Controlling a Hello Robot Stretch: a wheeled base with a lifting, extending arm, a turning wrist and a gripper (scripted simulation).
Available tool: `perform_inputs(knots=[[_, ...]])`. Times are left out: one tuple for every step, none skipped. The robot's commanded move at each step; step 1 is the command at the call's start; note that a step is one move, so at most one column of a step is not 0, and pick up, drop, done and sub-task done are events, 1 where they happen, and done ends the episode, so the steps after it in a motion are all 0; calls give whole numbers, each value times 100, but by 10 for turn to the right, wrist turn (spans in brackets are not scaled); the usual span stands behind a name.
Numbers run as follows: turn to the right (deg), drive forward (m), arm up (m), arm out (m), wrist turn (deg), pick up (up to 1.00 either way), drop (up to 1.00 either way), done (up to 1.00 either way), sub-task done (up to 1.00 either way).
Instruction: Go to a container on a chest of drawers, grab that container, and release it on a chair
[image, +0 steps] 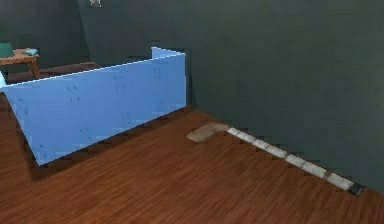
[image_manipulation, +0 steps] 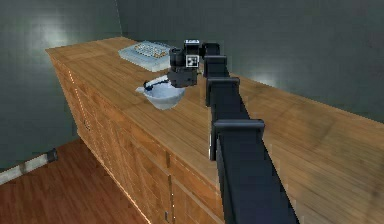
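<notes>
White and pale blue, the small round bowl (image_manipulation: 160, 96) sits on top of the brown wooden chest of drawers (image_manipulation: 100, 68), right by the dark gripper (image_manipulation: 173, 80), and I cannot tell if the gripper holds anything.

Big light-blue partition (image: 100, 105) on a reddish wood floor (image: 180, 190)
Pale segmented strip (image: 285, 158) runs along the dark wall (image: 290, 70); small wooden table (image: 20, 63) sits far left.
</notes>
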Motion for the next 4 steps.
perform_inputs(knots=[[0,0,-4,0,0,0,0,0,0],[0,0,0,0,0,100,0,0,0],[0,0,4,0,0,0,0,0,0],[0,0,0,0,-450,0,0,0,0]])
